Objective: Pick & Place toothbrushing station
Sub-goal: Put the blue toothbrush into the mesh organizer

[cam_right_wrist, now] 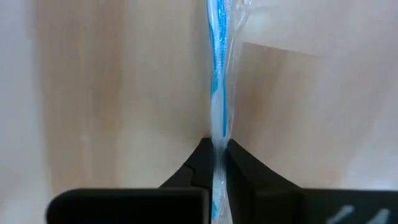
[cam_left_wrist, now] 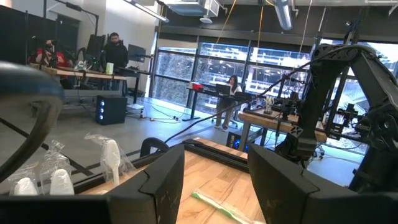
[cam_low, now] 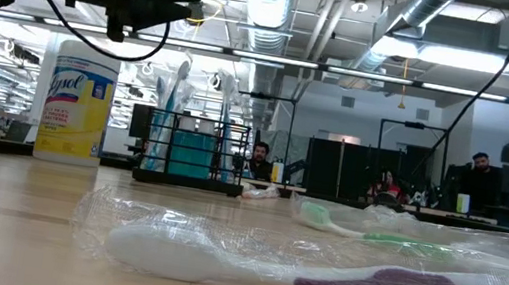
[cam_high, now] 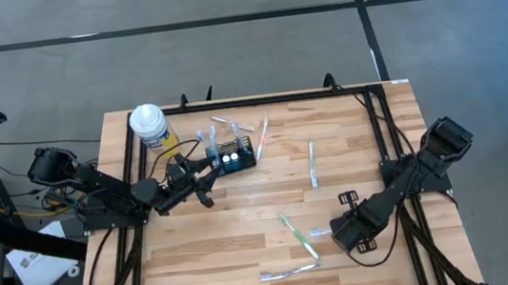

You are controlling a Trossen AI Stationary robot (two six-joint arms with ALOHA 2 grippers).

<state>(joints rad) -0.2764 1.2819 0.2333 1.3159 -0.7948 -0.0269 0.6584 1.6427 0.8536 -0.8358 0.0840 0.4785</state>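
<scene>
Wooden table, caddy holding wrapped toothbrushes

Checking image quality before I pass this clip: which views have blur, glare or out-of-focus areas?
Low view: the wrapped toothbrush nearest the lens is soft, ceiling lights glare. Left wrist view: bright windows, own fingers dark and blurred. Right wrist view: sharp on the blue toothbrush pinched by the right gripper. High view: evenly lit.

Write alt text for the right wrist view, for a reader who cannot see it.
The right pincer is shut on a blue-and-white toothbrush in a clear plastic wrapper, its two dark fingers pinching the wrapped handle. The toothbrush runs straight away from the pincer along the light wooden table.
</scene>
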